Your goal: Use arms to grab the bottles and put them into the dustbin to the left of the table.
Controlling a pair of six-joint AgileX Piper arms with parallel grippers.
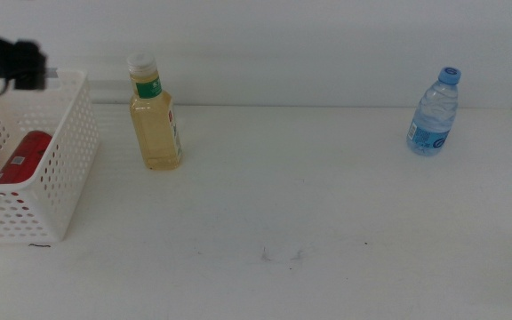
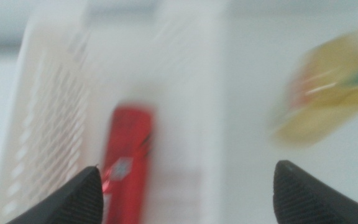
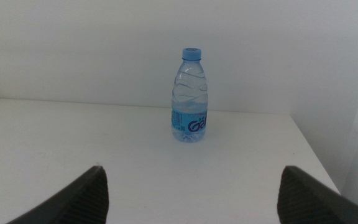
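Observation:
The red can [image 1: 27,156] lies on its side inside the white perforated dustbin [image 1: 64,169] at the table's left edge. My left gripper [image 1: 14,66] hovers above the dustbin's far rim, open and holding nothing. Its blurred wrist view looks down between the spread jaws of the left gripper [image 2: 189,167] at the can [image 2: 126,158], the dustbin wall [image 2: 48,112] and the yellow-liquid bottle [image 2: 328,93]. That bottle [image 1: 156,120] stands upright just right of the dustbin. The clear water bottle [image 1: 434,114] stands at the far right. My right gripper [image 3: 193,169] is open, facing the water bottle [image 3: 190,96] from a distance.
The white table [image 1: 327,204] carries faint scuff marks [image 1: 281,256] near its front middle. Its back edge [image 3: 316,149] runs close behind the water bottle. The right arm is out of the middle view.

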